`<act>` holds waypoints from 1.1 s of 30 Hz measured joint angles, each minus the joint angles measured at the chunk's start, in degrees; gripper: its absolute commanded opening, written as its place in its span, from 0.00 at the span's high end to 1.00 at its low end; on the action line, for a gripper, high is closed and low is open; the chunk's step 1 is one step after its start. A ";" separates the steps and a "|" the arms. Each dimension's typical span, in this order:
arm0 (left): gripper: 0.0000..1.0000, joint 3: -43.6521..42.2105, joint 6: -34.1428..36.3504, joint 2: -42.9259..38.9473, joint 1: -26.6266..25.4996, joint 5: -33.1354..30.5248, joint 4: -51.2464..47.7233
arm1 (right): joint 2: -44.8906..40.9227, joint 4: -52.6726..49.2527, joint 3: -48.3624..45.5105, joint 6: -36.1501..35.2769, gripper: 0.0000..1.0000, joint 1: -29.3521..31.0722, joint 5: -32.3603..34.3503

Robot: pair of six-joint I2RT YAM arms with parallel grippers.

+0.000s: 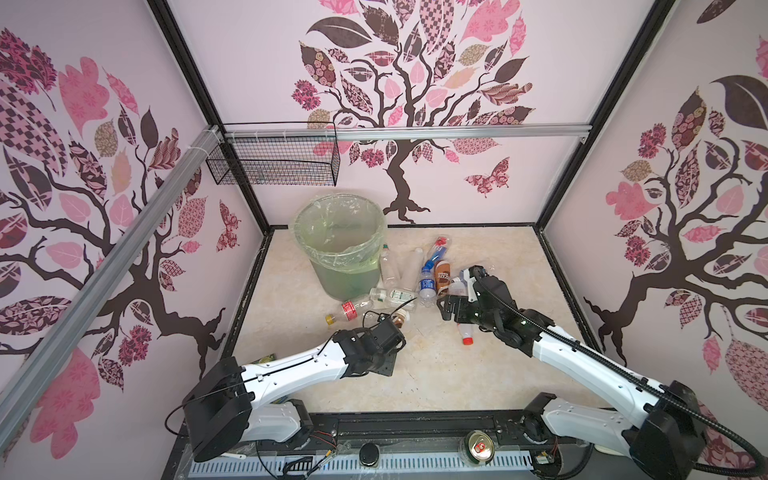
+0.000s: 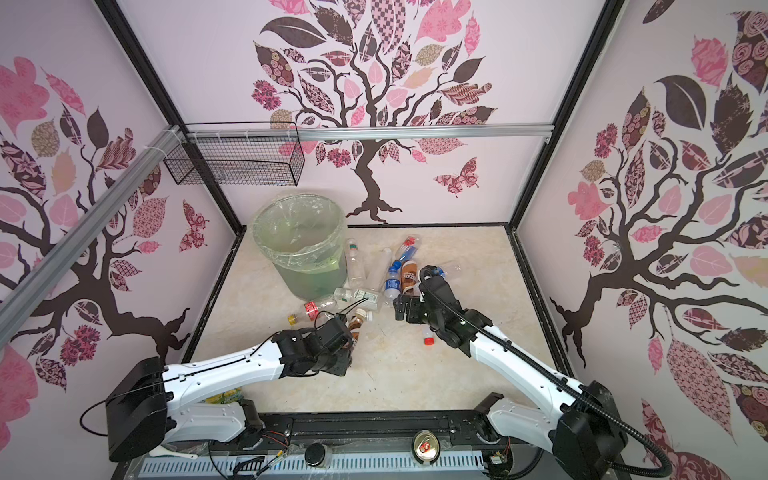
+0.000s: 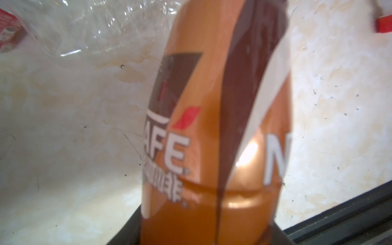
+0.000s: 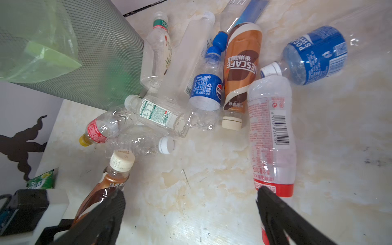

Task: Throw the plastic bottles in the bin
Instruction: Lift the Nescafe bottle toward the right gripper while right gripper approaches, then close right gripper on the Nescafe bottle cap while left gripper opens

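A brown coffee bottle (image 3: pixel 212 127) with a cream cap (image 4: pixel 122 160) lies between the fingers of my left gripper (image 1: pixel 390 328), which is shut on its body. Several plastic bottles (image 1: pixel 415 278) lie in a heap on the table to the right of the bin (image 1: pixel 345 278), a pale green bucket lined with a clear bag (image 4: pixel 84 53). My right gripper (image 4: pixel 191 197) hangs open over bare table just in front of the heap. A red-capped bottle (image 4: pixel 271 131) lies beside one of its fingers (image 4: pixel 273 210). In both top views this gripper (image 2: pixel 401 309) sits to the right of the left one (image 2: pixel 351 332).
A black wire basket (image 1: pixel 274 160) hangs on the back rail above the bin. A metal can with a red tab (image 1: pixel 478 446) stands on the front ledge. A green packet (image 4: pixel 42 180) lies near the left arm's base. Walls close in three sides of the table.
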 measured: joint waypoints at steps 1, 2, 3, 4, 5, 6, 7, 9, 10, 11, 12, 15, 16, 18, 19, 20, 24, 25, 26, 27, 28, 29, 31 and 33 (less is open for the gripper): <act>0.46 0.35 0.44 -1.31 0.00 0.02 0.39 | 0.13 0.33 1.01 0.92 0.01 0.00 -1.09; 0.46 0.83 0.74 -2.19 0.02 0.04 0.72 | 0.35 0.59 2.03 1.53 0.00 0.00 -1.97; 0.46 1.62 1.07 -3.08 0.09 0.04 1.25 | 0.68 1.01 3.30 2.40 0.00 0.00 -3.04; 0.46 2.62 1.49 -3.78 0.11 0.04 1.81 | 1.14 1.70 4.68 3.32 0.01 0.00 -4.39; 0.46 3.61 1.79 -4.26 0.15 0.07 2.43 | 1.55 2.47 5.73 4.00 0.00 0.00 -5.35; 0.46 4.70 2.05 -4.59 0.20 0.11 3.17 | 1.99 3.15 6.82 4.83 0.00 0.00 -6.40; 0.46 5.55 2.23 -4.74 0.24 0.13 3.98 | 2.32 3.65 7.58 5.40 0.01 0.00 -7.15; 0.46 7.19 2.58 -4.79 0.26 0.37 5.90 | 2.89 4.52 8.74 6.75 0.03 0.00 -8.85; 0.46 7.54 2.69 -4.74 0.26 0.63 6.78 | 3.10 4.94 8.98 7.26 0.04 0.00 -9.29; 0.46 7.82 2.84 -4.63 0.26 0.90 7.39 | 3.28 5.14 9.09 7.65 0.04 0.00 -9.84; 0.46 8.11 3.06 -4.35 0.26 1.29 7.93 | 3.50 5.25 9.18 8.07 0.06 0.00 -10.19; 0.46 8.74 3.56 -3.06 0.26 2.21 8.85 | 4.33 5.27 9.44 8.61 0.10 0.00 -10.93; 0.46 9.01 3.76 -2.47 0.26 2.47 9.03 | 4.66 5.27 9.60 8.70 0.10 0.00 -11.15; 0.46 9.53 4.04 -1.51 0.26 2.86 9.18 | 5.16 5.31 9.84 8.92 0.12 -0.02 -11.67; 0.46 9.99 4.17 -1.05 0.26 3.15 9.14 | 5.35 5.33 9.90 8.96 0.14 0.00 -12.02; 0.46 10.43 4.35 -0.70 0.26 3.37 9.14 | 5.53 5.35 9.92 9.05 0.15 0.00 -12.26; 0.46 12.33 4.52 -0.44 0.26 4.02 9.29 | 5.97 5.57 9.92 9.99 0.26 0.00 -13.53; 0.46 12.46 4.52 -0.46 0.26 4.11 9.53 | 5.97 6.08 9.92 10.32 0.28 0.00 -13.77; 0.45 12.46 4.52 -0.50 0.26 4.15 9.66 | 5.97 6.56 9.90 10.64 0.31 0.00 -13.99; 0.45 12.46 4.50 -0.55 0.26 4.17 9.84 | 5.95 7.10 9.86 10.86 0.34 0.00 -14.12; 0.45 12.46 4.44 -0.63 0.26 4.31 10.01 | 5.95 7.87 9.60 11.23 0.36 0.00 -14.25; 0.45 12.44 4.28 -0.76 0.26 4.57 10.16 | 5.97 8.24 9.42 11.47 0.39 0.00 -14.47; 0.45 12.37 3.89 -1.03 0.26 5.11 10.51 | 5.97 9.16 9.14 11.72 0.47 0.00 -15.06; 0.44 12.37 3.58 -1.11 0.26 5.44 11.08 | 5.97 9.99 9.09 12.04 0.55 0.00 -15.34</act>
